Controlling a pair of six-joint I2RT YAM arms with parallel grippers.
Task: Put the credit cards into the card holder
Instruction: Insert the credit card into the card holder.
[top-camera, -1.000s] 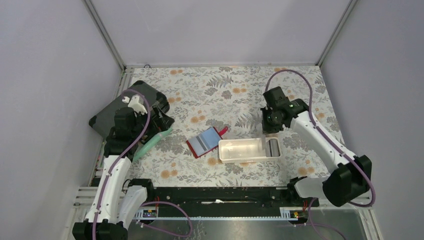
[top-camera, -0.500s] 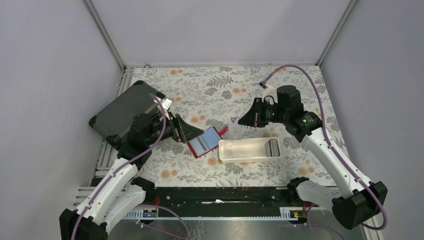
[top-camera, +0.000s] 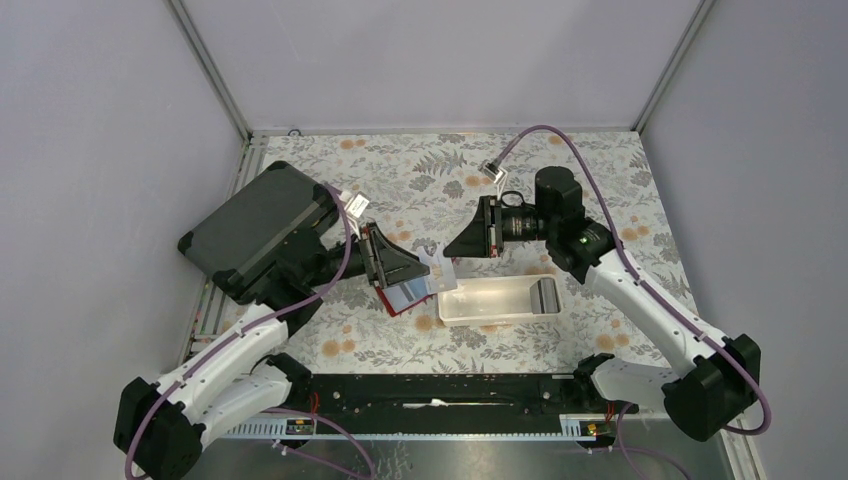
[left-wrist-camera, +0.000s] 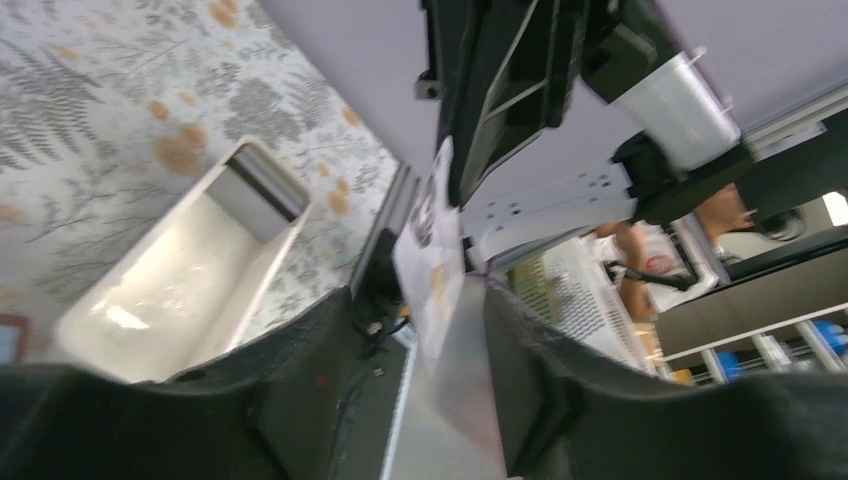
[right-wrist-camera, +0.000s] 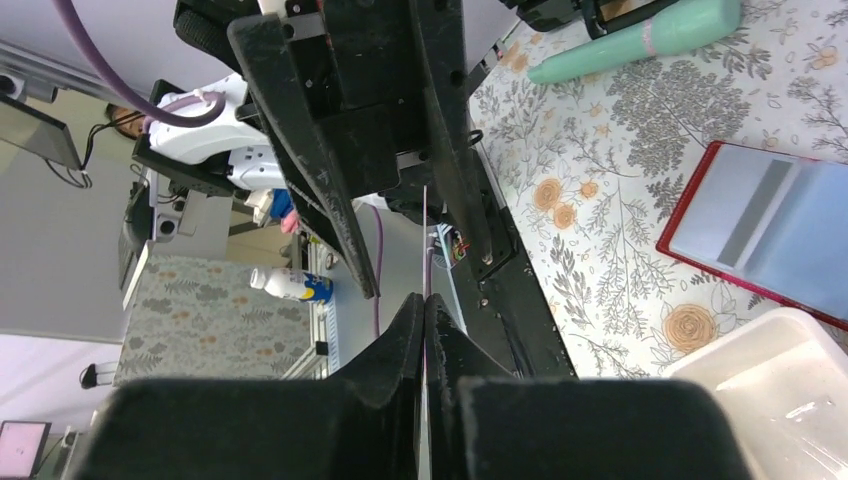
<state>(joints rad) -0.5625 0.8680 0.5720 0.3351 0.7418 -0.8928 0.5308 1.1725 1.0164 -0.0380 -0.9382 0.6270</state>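
**Right gripper** (right-wrist-camera: 423, 312): jaws pressed together on a thin card (right-wrist-camera: 425, 215), seen edge-on as a fine upright line.

**Left gripper** (right-wrist-camera: 425, 262): facing it, jaws apart, one on each side of that card's edge. Contact cannot be confirmed.

**Red card holder** (right-wrist-camera: 668, 241): lying flat on the floral desk (right-wrist-camera: 600, 150) at right, with a light blue card (right-wrist-camera: 790, 245) bearing a grey stripe on it.

**White tray** (right-wrist-camera: 790, 385): one corner visible, just beside the holder.

**Mint-green object** (right-wrist-camera: 640, 42): lying at the far edge.

Floral-patterned table (top-camera: 560, 170), red card holder (top-camera: 398, 307) laid flat at centre, white tray (top-camera: 490, 305) just right, dark grey case (top-camera: 255, 225) far left
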